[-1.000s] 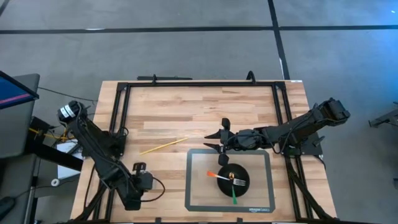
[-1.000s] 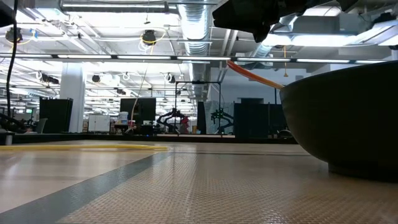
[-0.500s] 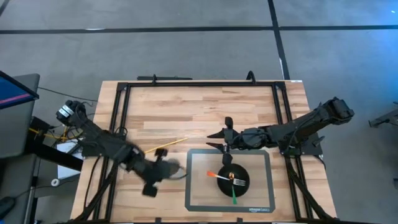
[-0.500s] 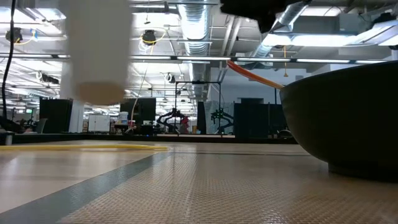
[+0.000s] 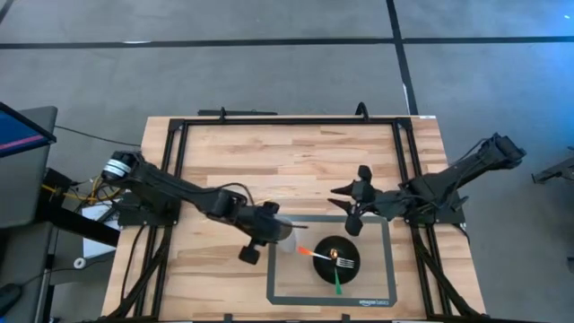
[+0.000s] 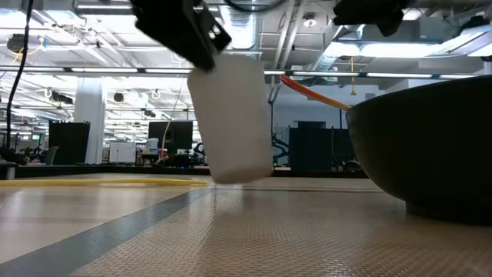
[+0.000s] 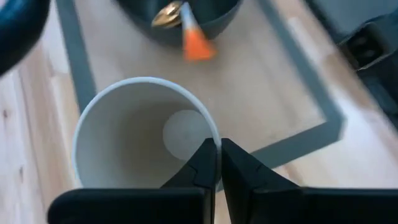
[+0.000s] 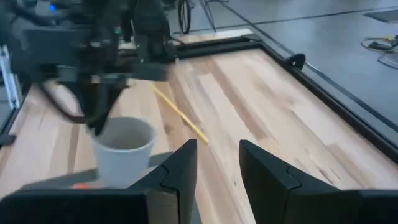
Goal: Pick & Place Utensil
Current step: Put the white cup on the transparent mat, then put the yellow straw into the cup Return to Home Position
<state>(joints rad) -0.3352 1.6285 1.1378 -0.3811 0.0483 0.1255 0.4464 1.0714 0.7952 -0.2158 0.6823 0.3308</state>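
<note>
A white paper cup (image 5: 284,242) hangs over the left edge of the grey-bordered mat (image 5: 386,269), held by my left gripper (image 5: 269,231), which is shut on it. In the low view the cup (image 6: 231,115) floats clear of the table, slightly tilted. A black bowl (image 5: 345,265) sits on the mat with an orange-handled utensil (image 5: 312,253), a green-handled one (image 5: 337,285) and a fork in it. My right gripper (image 5: 351,205) is open, above the mat's far edge, right of the cup and touching nothing. A yellow stick (image 8: 180,115) lies on the wood. My left gripper pinches the cup's rim (image 7: 212,138) on one side, one finger (image 7: 202,167) inside the cup and the other finger (image 7: 244,171) outside. The fingers come from above, slanting in from the table's left. The cup is lifted clear, mouth up and slightly tilted.
A black frame (image 5: 287,121) rings the wooden tabletop. Bare wood (image 5: 269,161) lies on the far side of the mat. The bowl (image 6: 430,146) fills the right of the low view, its orange handle (image 6: 315,92) sticking out over the rim.
My left arm has swung from the table's near-left corner toward the right, carrying the cup up to the mat's left edge beside the bowl. My right gripper has drawn back toward the table's right edge.
</note>
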